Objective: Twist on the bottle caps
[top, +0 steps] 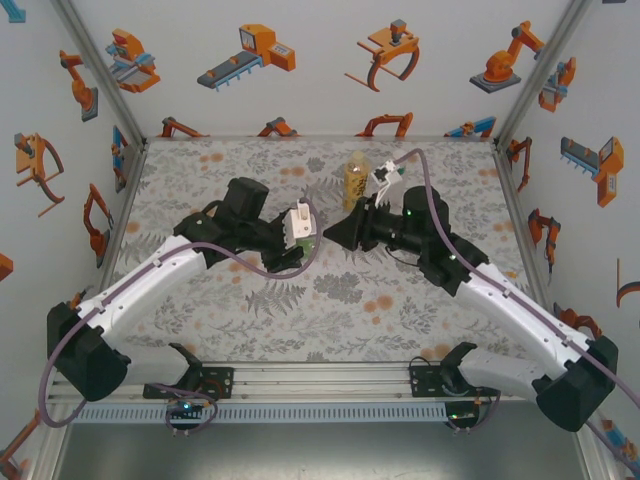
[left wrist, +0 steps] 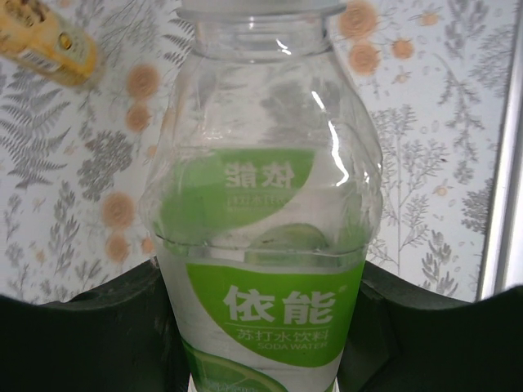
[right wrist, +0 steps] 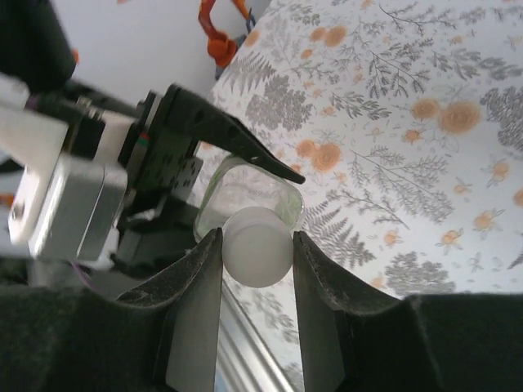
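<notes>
Mid-table (top: 330, 310), the two arms meet tip to tip. The left gripper (top: 312, 238) is clamped on the clear bottle (left wrist: 261, 204) with the green label; its dark fingers (left wrist: 98, 335) press against the lower body from both sides. The right gripper (top: 345, 232) faces it, and its fingers (right wrist: 196, 302) pinch the white cap (right wrist: 257, 253) by its rim. The cap sits at the mouth of the clear bottle; the frames do not show whether it is threaded on. Beyond the grippers, near the far edge of the table, the amber bottle (top: 355, 180) stands upright, apart from both arms.
</notes>
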`<action>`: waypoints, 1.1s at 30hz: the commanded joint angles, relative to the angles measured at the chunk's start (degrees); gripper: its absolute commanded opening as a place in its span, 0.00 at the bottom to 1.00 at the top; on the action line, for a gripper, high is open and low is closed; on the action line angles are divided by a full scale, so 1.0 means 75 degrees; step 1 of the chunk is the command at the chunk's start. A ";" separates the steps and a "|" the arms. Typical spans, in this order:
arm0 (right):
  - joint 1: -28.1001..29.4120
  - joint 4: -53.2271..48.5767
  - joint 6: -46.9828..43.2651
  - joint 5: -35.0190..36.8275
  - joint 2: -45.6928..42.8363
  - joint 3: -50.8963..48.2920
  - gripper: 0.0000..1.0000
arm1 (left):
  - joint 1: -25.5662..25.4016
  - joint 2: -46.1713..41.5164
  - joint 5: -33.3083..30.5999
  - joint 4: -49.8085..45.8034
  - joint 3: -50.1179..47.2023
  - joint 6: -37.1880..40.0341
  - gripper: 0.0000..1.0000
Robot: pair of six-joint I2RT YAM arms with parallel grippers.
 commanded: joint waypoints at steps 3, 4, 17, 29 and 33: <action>0.0008 -0.0106 0.3169 0.0787 0.0566 0.0239 0.00 | -0.0094 0.0003 -0.0913 0.0589 0.0068 -0.0340 0.00; 0.0006 -0.0180 0.3496 0.0823 0.0665 0.0286 0.00 | -0.0120 0.0020 -0.1073 0.0589 0.0080 -0.0364 0.00; -0.0010 0.0430 0.4632 0.0794 0.1114 0.0173 0.00 | -0.0487 0.0337 -0.2588 0.0357 0.0187 -0.0190 0.00; -0.0360 -0.0914 0.0899 0.0231 0.0142 0.0597 0.50 | -0.0137 0.0546 0.0345 -0.0746 0.0682 0.0186 0.00; -0.0402 -0.1548 -0.1152 -0.0236 -0.0399 0.0851 0.57 | -0.0061 0.0901 0.1612 -0.1856 0.1162 0.0719 0.00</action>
